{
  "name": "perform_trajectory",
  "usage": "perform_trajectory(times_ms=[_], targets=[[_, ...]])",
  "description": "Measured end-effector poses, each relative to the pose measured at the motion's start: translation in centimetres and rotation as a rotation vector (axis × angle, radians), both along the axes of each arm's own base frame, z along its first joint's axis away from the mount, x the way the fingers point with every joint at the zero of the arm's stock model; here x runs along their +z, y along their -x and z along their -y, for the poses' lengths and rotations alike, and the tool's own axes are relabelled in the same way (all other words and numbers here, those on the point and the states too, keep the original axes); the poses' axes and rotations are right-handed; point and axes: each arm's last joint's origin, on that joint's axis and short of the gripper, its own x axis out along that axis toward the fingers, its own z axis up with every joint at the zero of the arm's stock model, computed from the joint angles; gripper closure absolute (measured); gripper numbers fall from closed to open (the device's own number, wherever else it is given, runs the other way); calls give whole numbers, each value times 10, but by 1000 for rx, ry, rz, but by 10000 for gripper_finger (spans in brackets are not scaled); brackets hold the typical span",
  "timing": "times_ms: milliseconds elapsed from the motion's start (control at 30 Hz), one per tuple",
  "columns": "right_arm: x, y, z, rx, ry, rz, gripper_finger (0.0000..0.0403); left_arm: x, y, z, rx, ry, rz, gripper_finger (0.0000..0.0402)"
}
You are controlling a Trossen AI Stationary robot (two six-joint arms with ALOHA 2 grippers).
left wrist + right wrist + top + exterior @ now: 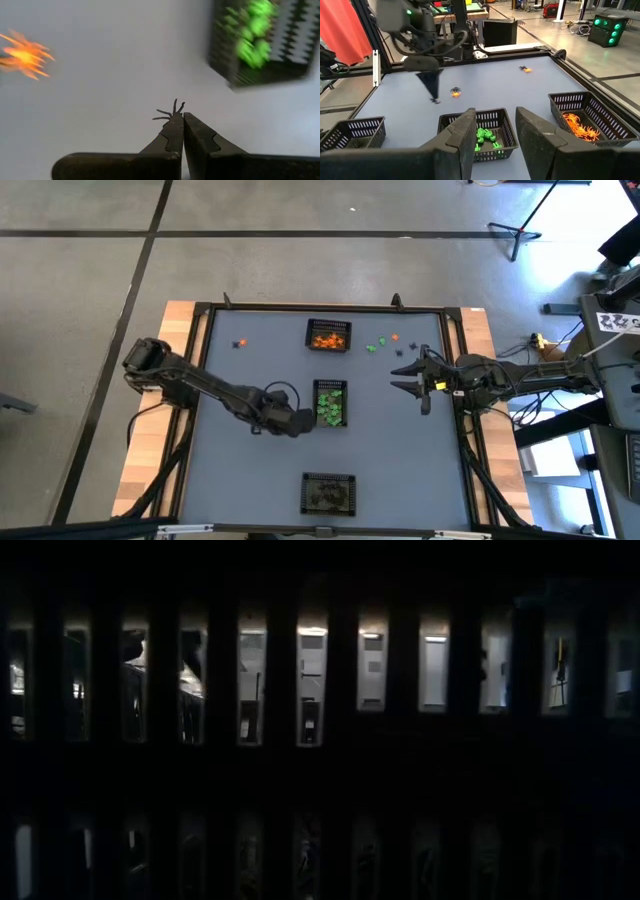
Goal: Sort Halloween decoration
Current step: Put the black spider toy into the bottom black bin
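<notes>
Much of the sorting looks done: on the grey bench (260,470) three black mesh baskets already hold trinkets by colour, the orange basket (327,336) at the far side, the green basket (330,402) in the middle and the dark basket (329,493) at the near side. What is left are a few loose Halloween decorations: an orange piece (241,343) and a black spider at the far left, and a small cluster of green, orange and black pieces (381,343) beside the orange basket. The left gripper (179,117) sits just beside the green basket with its fingers pressed fully together on a tiny black spider (170,111), whose legs stick out past the tips; judging by colour, it belongs in the dark basket. The right gripper (492,132) hovers near the bench's right edge, partly open and holding nothing. The low view is almost entirely dark, blocked by what seems to be basket mesh right at the lens, so it adds nothing. How many dark pieces lie in the near basket is hard to make out.
</notes>
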Motion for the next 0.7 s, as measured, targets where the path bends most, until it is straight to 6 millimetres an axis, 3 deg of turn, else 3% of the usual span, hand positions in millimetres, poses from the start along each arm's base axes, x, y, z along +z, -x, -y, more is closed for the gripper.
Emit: perform_trajectory(times_ms=[400,700], targets=[[0,0,0,0,0,0,265,24,-21,36,-336,10,388,401],[0,0,0,0,0,0,265,15,-19,68,-419,-10,436,401]])
